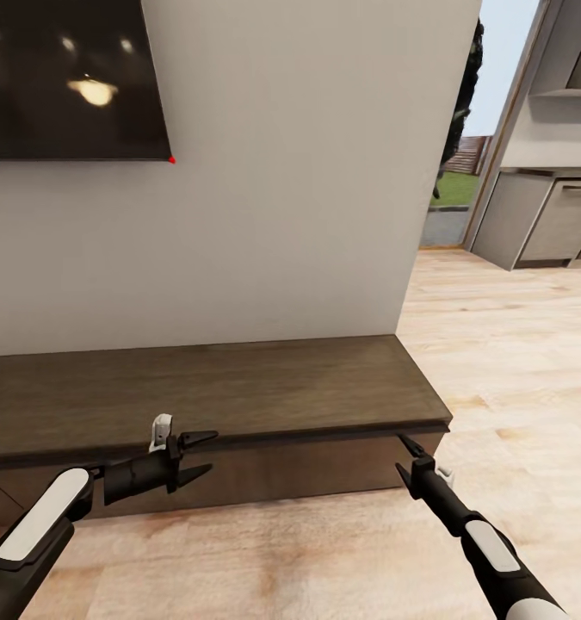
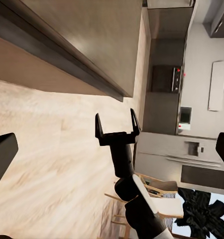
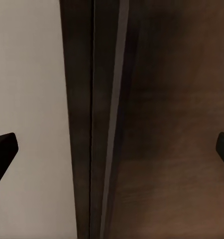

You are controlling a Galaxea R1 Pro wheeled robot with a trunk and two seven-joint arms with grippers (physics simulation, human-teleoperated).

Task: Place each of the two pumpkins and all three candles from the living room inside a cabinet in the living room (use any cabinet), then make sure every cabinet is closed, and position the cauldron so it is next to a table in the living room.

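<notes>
Cabinet lies straight ahead of the robot, low against the pale wall, its long axis running left to right across the head view. Both claws hover in the air, short of its front edge. The right claw is held out short of the drawer front near the right-hand end; its wrist view looks straight at the dark seam under the top, with both fingertips at the far edges of the picture, so it stands wide and holds nothing. The left claw is short of the same front further left, turned sideways toward the other arm, jaws spread and empty too (its wrist view looks along the cabinet and catches the right claw with both prongs apart).

The drawer front at the right end therefore lies directly ahead of the right claw, with a clear gap between, so that arm looks the nearer for working this end of the cabinet, to my eye. The fronts are flat, with no handle visible, so any pull would have to catch the lip below the top.

The wood is dark brown, matte, with a fine straight grain; the top is a thin flat slab with a crisp edge. The floor is pale plank. No pumpkins, candles or cauldron appear here.
</notes>
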